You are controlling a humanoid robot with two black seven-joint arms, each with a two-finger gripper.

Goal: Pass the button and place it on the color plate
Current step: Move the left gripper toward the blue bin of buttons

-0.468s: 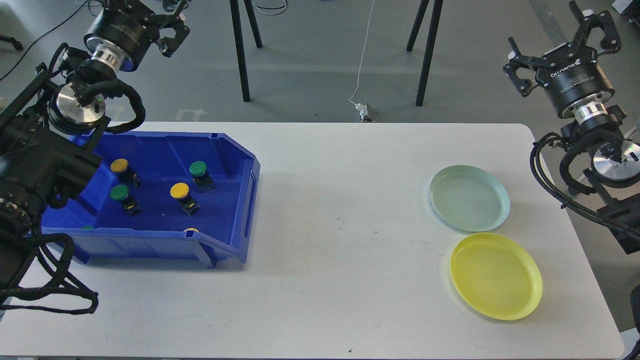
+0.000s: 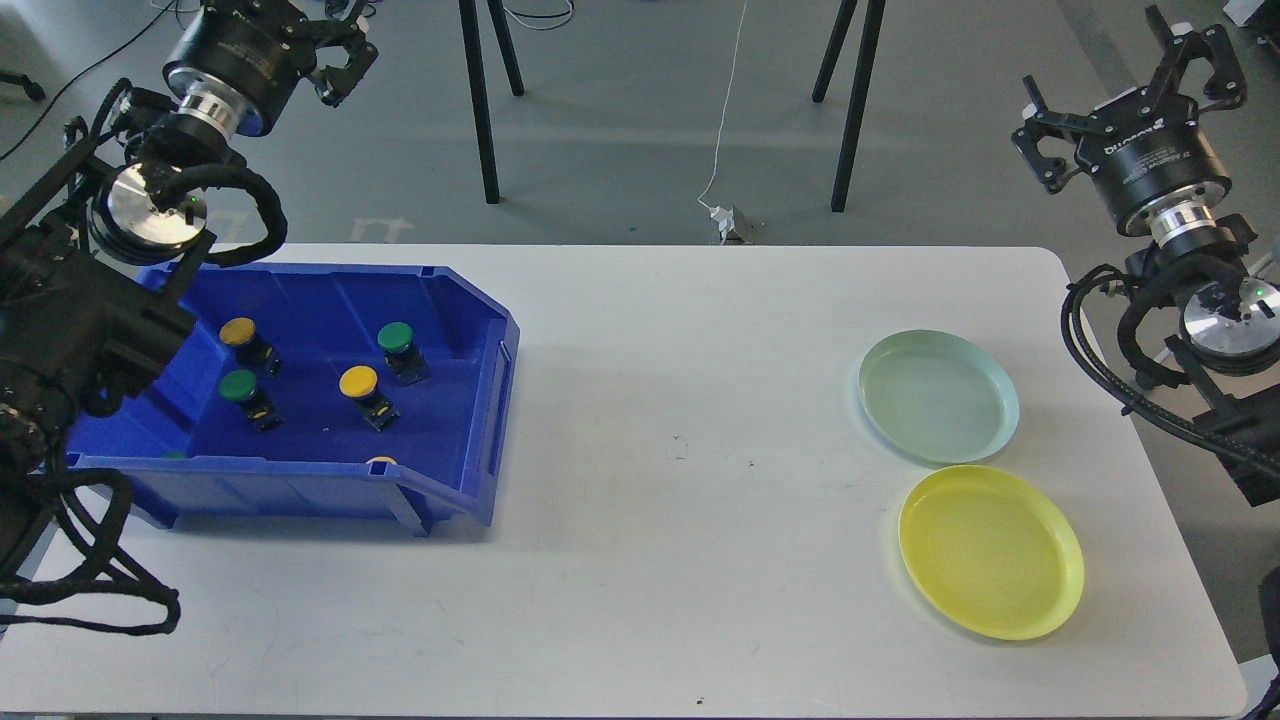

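Blue bin (image 2: 480,420) with buttons (image 2: 358,381) near table's (image 2: 680,560) left edge; plates (image 2: 938,396) near right edge. Left gripper (image 2: 335,55) state unclear; right gripper (image 2: 1130,95) spread wide, empty.

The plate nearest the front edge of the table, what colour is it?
Yellow. The plate shows clearly in the head view, just in front of the pale green plate.

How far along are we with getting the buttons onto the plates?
Nothing is done: the pale green plate and yellow plate are bare. Nothing is in hand: left end effector and right end effector are open. All visible buttons remain in the blue plastic bin.
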